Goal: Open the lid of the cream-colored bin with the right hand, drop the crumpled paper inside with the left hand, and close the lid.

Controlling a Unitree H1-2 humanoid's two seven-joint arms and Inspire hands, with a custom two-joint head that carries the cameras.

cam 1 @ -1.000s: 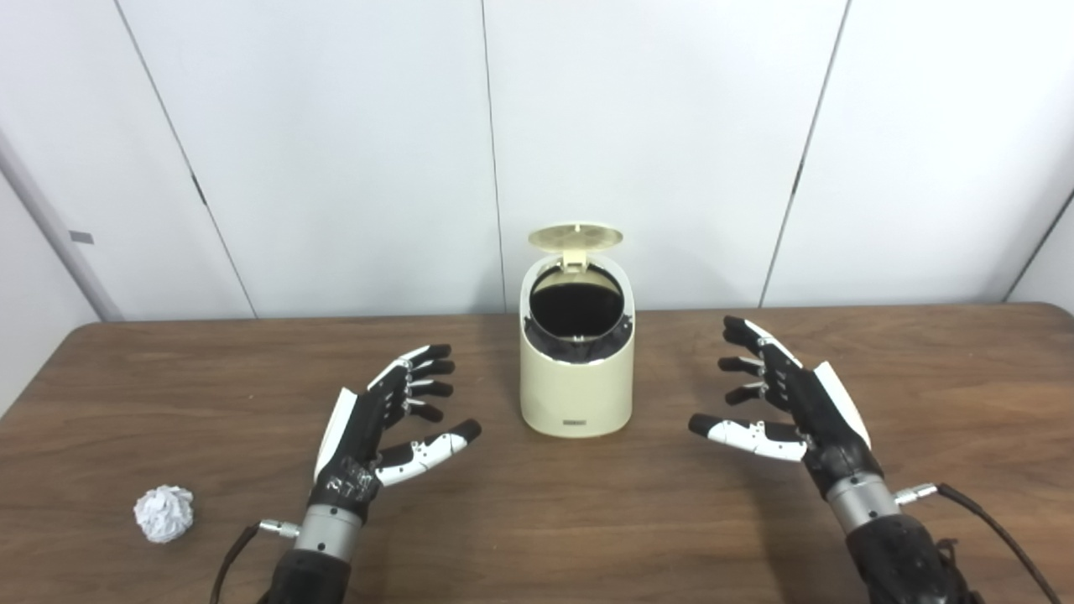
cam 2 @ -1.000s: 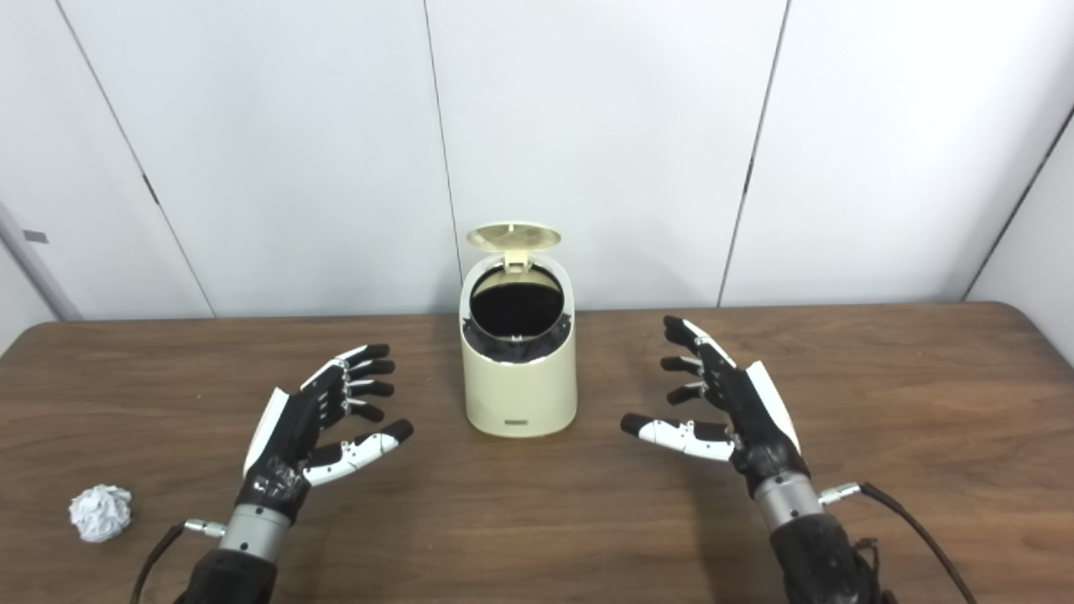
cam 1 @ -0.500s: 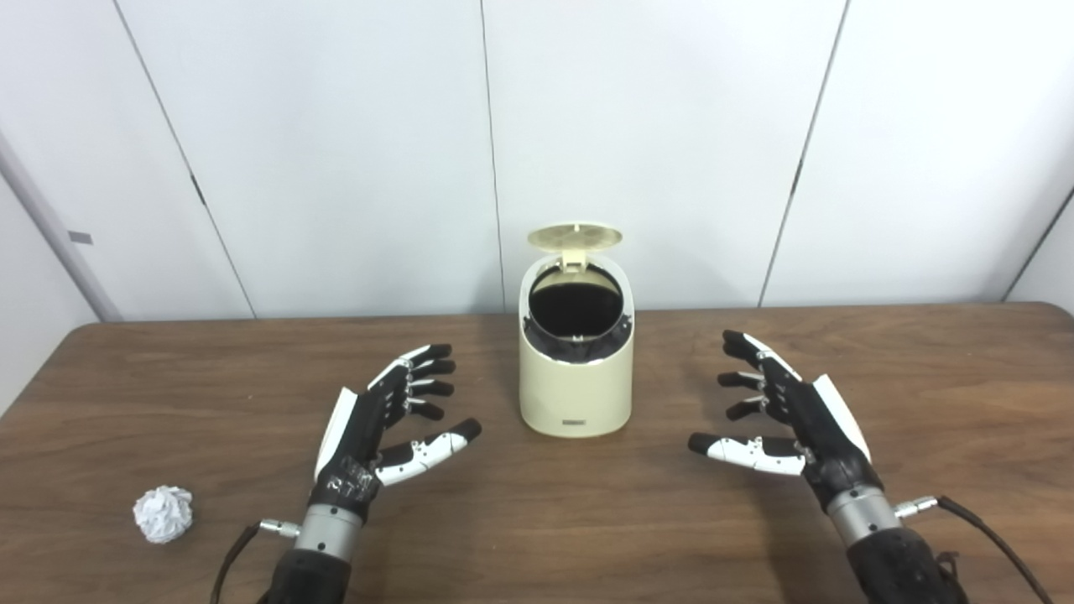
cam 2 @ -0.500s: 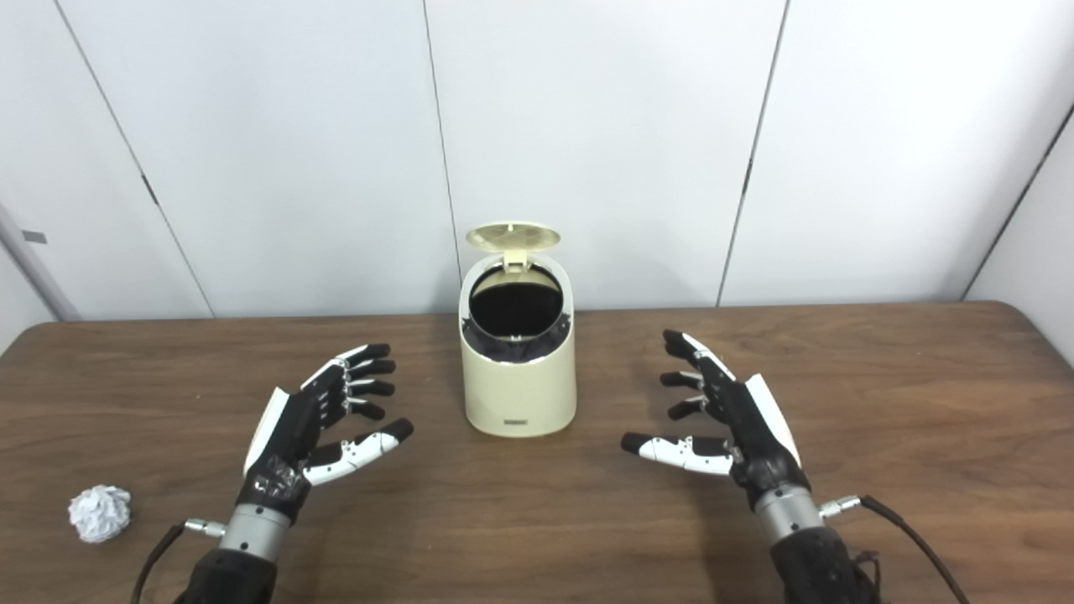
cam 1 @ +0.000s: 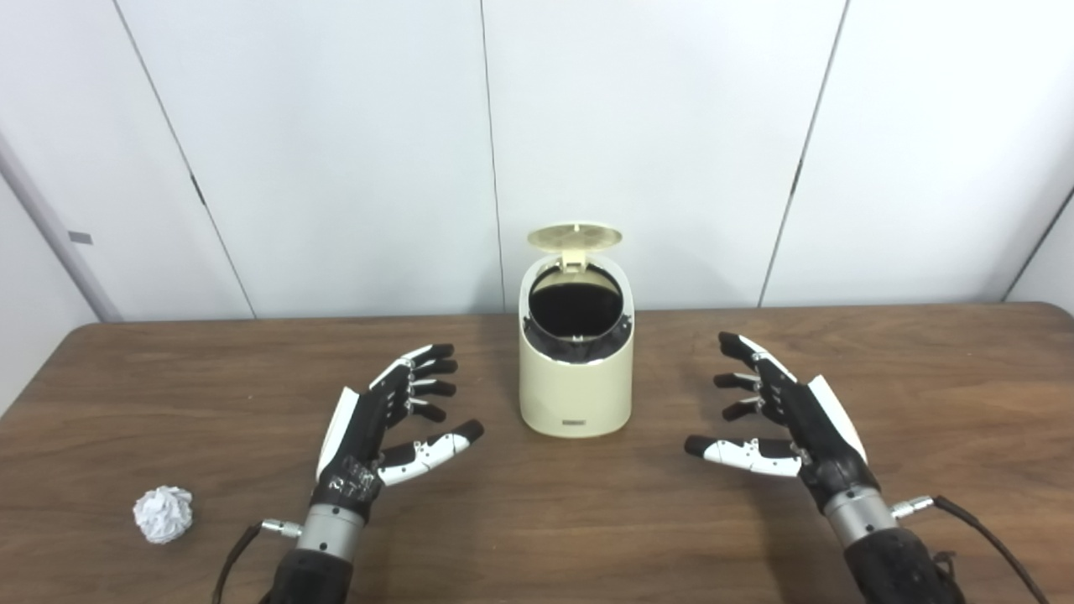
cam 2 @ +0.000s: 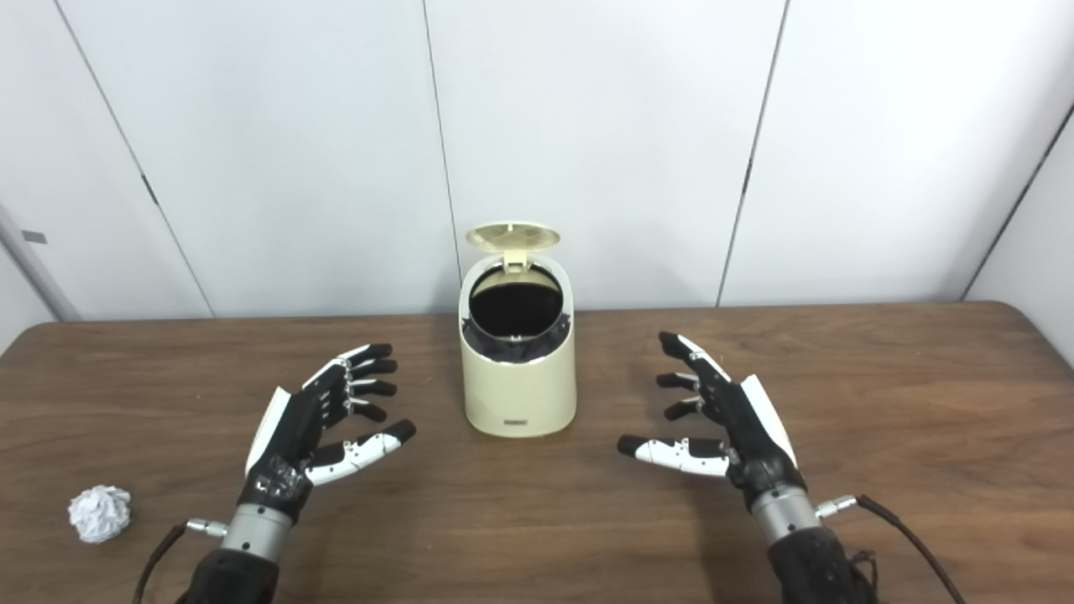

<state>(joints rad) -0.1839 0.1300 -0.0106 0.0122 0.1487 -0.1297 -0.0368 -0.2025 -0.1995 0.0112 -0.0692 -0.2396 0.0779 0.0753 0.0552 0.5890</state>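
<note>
Left eye view: bin (cam 1: 576, 377) lid (cam 1: 576, 236) up; crumpled paper (cam 1: 164, 513) lies lower left, ungrasped; left hand (cam 1: 377, 424) and right hand (cam 1: 784, 415) spread, empty.

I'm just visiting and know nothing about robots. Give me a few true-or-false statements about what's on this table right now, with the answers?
1. The hinged lid of the cream-colored bin stands open. True.
2. The crumpled white paper ball is inside the bin. False: it lies on the brown wooden table, near the front left.
3. The left hand holds the paper. False: it is open and holds nothing.
4. The right hand is open, apart from the bin. True.
</note>
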